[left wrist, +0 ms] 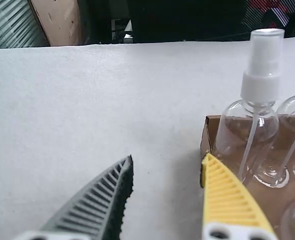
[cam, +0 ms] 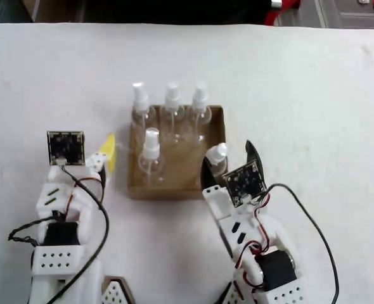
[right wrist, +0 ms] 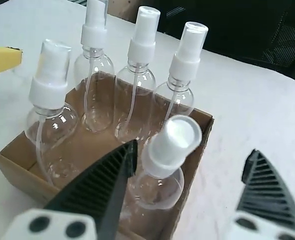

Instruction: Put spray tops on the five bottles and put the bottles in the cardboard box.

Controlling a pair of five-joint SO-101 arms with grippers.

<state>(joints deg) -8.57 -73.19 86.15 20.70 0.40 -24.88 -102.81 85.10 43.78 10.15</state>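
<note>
The cardboard box lies mid-table and holds five clear bottles with white spray tops. Three stand in its far row, one stands at the near side by the left arm, and the fifth bottle sits in the corner by the right arm, slightly tilted. My right gripper is open, its black fingers on either side of that fifth bottle without touching it. My left gripper is open just outside the box's left wall, holding nothing, with its yellow finger next to the box corner.
White table cloth spreads all around the box, with free room beyond it and to both sides. The table's far edge meets dark floor and furniture. Cables trail from the camera boards on both grippers toward the near edge.
</note>
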